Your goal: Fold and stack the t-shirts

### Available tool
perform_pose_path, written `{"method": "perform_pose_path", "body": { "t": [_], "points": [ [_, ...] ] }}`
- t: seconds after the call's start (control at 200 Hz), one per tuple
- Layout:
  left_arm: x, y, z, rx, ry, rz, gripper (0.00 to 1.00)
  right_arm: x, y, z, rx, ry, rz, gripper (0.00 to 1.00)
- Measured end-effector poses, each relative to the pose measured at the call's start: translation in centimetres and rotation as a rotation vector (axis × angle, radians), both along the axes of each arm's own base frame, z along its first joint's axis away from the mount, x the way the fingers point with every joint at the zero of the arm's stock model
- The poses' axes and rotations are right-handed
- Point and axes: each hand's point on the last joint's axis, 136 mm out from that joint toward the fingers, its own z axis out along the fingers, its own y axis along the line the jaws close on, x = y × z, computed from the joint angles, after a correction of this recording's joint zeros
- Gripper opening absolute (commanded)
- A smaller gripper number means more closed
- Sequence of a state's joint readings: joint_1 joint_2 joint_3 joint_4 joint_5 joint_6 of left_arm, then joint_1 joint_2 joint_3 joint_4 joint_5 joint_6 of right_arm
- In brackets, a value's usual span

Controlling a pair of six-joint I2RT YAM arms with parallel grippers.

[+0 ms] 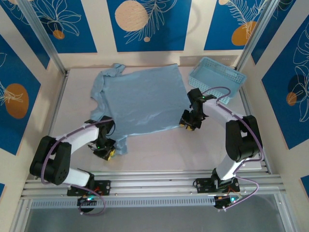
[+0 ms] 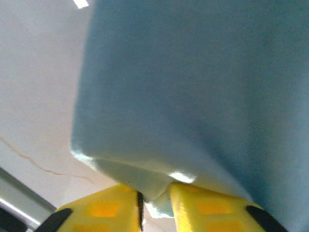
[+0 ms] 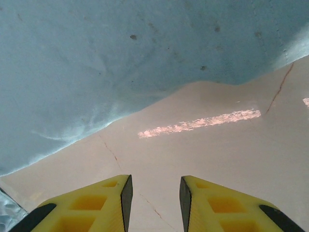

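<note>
The t-shirt (image 1: pixel 140 99) lies spread across the middle of the counter (image 1: pixel 159 154), flat over most of its area and bunched along its left side. Its near edge runs left to right between the two arms. At the near-left corner, the left end effector (image 1: pixel 107 151) has its fingers drawn almost together, with a fold of the blue cloth (image 2: pixel 193 72) pinched between them. At the near-right corner, the right end effector (image 1: pixel 187 123) stands partly open and holds nothing. Bare counter shows between its fingers, and the shirt's edge (image 3: pixel 96 48) lies just beyond them, toward the far left. The right arm is the nearer to that free corner, so I judge it must reach forward onto the hem. A basket (image 1: pixel 217 79) sits at the far right.
</note>
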State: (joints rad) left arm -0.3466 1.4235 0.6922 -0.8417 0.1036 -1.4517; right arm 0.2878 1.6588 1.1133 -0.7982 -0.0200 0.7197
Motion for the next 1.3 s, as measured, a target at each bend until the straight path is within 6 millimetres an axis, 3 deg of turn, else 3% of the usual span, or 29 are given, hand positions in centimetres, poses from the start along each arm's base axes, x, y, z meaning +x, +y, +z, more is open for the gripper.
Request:
{"method": "perform_pose_path", "body": {
  "t": [0.035, 0.17, 0.28, 0.385, 0.48, 0.635, 0.855, 0.94, 1.15, 1.3],
  "points": [
    [0.3, 0.1, 0.1, 0.008, -0.010, -0.008, 0.00, 0.0, 0.0, -0.1, 0.003, 0.002, -0.002, 0.35],
    [3.1, 1.4, 1.3, 0.091, -0.113, -0.037, 0.00, -0.1, -1.5, -0.5, 0.003, 0.013, -0.052, 0.43],
    [4.8, 2.5, 4.0, 0.148, -0.213, -0.047, 0.00, 0.4, -3.9, -0.2, -0.014, 0.011, -0.147, 0.48],
    [5.3, 3.7, 6.8, 0.184, -0.289, -0.046, 0.00, 1.0, -5.9, -0.2, -0.017, 0.014, -0.227, 0.47],
    [4.7, 5.3, 8.0, 0.213, -0.305, -0.025, 0.00, 1.3, -6.9, -0.7, -0.021, 0.035, -0.269, 0.44],
    [3.5, 7.1, 8.5, 0.235, -0.280, 0.003, 0.00, 1.6, -6.5, -2.2, -0.028, 0.086, -0.284, 0.43],
    [3.0, 7.5, 8.5, 0.238, -0.262, -0.004, 0.00, 2.0, -6.3, -4.6, -0.044, 0.164, -0.301, 0.38],
    [2.9, 7.6, 8.5, 0.239, -0.257, -0.011, 0.00, 2.5, -6.2, -4.5, -0.045, 0.166, -0.304, 0.37],
    [2.7, 7.8, 8.5, 0.241, -0.246, -0.025, 0.00, 6.1, -6.1, -2.8, -0.034, 0.076, -0.305, 0.38],
    [2.7, 7.9, 8.5, 0.241, -0.246, -0.033, 0.00, 7.2, -6.0, -2.5, -0.033, 0.059, -0.306, 0.41]
  ]
}}
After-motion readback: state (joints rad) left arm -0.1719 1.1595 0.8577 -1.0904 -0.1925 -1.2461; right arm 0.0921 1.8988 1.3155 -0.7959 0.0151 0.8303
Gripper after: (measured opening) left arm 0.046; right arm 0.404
